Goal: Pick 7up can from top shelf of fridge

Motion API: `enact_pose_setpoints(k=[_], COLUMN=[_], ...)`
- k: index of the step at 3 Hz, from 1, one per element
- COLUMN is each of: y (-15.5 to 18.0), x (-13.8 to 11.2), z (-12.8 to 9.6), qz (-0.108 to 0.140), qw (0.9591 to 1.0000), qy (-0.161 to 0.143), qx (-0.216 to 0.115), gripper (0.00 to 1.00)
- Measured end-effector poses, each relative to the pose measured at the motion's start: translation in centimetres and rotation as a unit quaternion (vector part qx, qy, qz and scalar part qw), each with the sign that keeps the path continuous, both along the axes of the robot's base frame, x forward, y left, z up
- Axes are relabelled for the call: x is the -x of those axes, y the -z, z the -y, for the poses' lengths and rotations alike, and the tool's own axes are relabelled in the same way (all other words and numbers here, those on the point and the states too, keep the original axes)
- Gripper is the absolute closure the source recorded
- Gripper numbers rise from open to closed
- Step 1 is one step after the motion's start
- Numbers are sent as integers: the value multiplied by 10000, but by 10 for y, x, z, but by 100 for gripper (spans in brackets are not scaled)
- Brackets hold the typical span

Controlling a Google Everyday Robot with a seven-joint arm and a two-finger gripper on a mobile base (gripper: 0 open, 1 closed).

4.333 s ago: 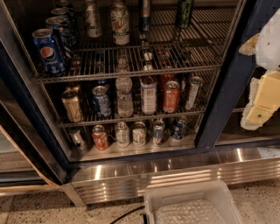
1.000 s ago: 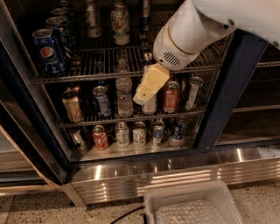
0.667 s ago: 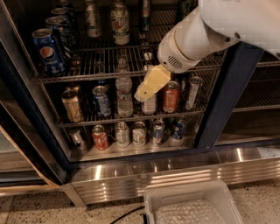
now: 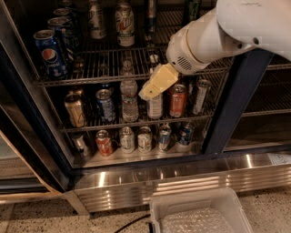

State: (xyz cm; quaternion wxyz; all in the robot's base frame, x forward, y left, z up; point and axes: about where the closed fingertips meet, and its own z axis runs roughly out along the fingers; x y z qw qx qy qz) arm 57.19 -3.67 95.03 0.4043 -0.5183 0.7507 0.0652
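Two silvery-white 7up cans with green lettering stand at the back of the top shelf [image 4: 113,66], side by side just left of the middle. The shelf is a chrome wire rack in the open fridge [image 4: 237,98]. My gripper [image 4: 156,85] is a yellowish piece on a white arm that comes in from the upper right. It hangs in front of the middle shelf's bottles and cans, below and to the right of the 7up cans, and touches neither. It holds nothing that I can see.
Blue Pepsi cans [image 4: 49,52] line the top shelf's left side. Tall slim dark cans [image 4: 193,9] stand at its back right. Mixed cans and bottles [image 4: 129,99] fill the two lower racks. A white bin [image 4: 200,214] sits on the floor before the ribbed steel base [image 4: 182,182].
The arm came in from the right edge to the front of the fridge. Over the last second its upper part swung right while the gripper stayed by the middle shelf.
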Motion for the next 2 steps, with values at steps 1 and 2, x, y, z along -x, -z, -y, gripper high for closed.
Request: enact_pose_setpoints(k=[1,2], y=[1,-4], x=[-10,-47], z=[-6,-17], qz=[184,646], qw=[9996,9955], qy=[79,156], qx=[-212,-681], gripper=[0,0])
